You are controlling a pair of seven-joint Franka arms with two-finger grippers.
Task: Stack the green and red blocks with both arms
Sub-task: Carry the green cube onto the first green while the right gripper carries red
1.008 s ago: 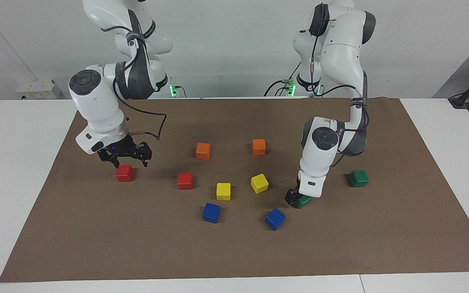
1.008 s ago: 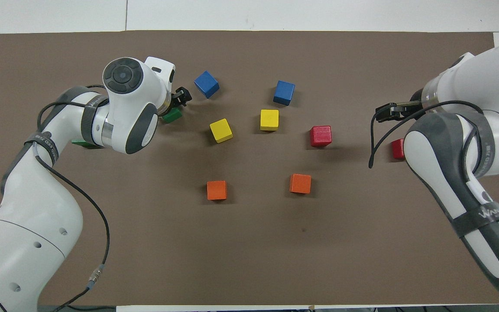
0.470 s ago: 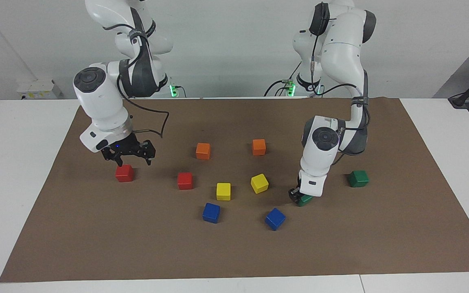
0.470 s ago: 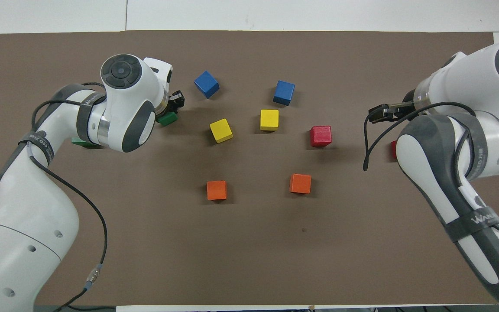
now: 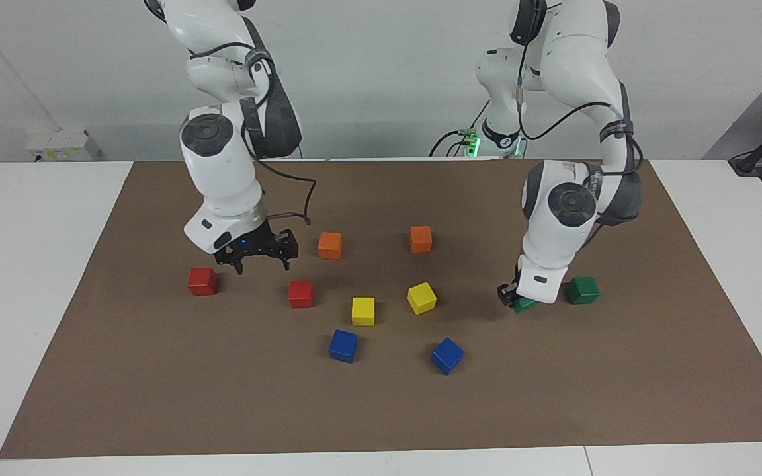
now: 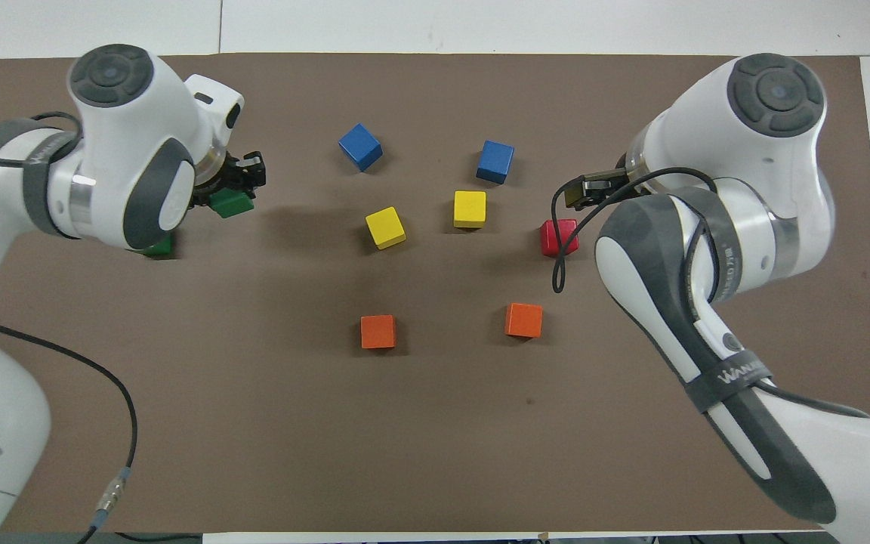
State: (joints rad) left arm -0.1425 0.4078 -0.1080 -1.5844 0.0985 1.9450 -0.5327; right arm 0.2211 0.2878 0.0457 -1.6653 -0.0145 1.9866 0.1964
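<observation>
Now the left gripper (image 5: 514, 297) of the white jointed left arm is clamped on a small glossy dark green cube (image 5: 524, 305), held just above the brown mat (image 5: 381, 410), beside the second dark green cube (image 5: 583, 290), which rests on the mat toward the left arm's end. Meanwhile the right gripper (image 5: 259, 259) hangs with its fingers spread wide and nothing between them, over bare mat between two bright red glossy cubes: one (image 5: 202, 281) toward the right arm's end, the other (image 5: 301, 293) nearer the middle. Orange, yellow and blue cubes sit mid-table.
</observation>
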